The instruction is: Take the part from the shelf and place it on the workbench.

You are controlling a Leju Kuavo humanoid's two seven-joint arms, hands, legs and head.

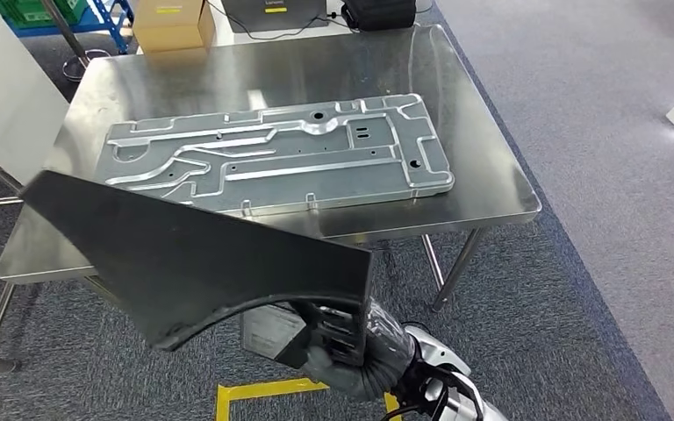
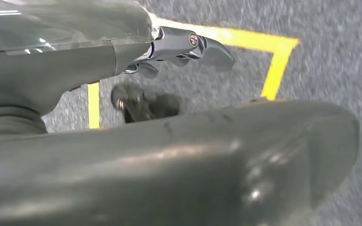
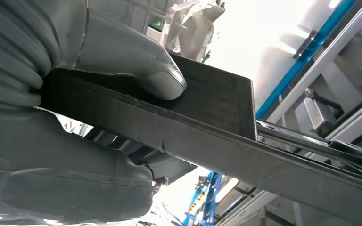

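Observation:
The part is a large dark panel with a curved cut-out edge, held tilted in the air in front of the near edge of the steel workbench. My right hand grips it from below at its lower right corner. In the right wrist view the thumb presses on the dark panel's flat face, with the fingers underneath. My left hand hangs over the carpet, its thumb and dark fingers apart, holding nothing.
A big stamped silver metal plate lies across the middle of the workbench. A cardboard box and dark equipment stand behind the bench. Yellow floor tape marks the carpet near my feet. Blue shelf framing stands behind the panel.

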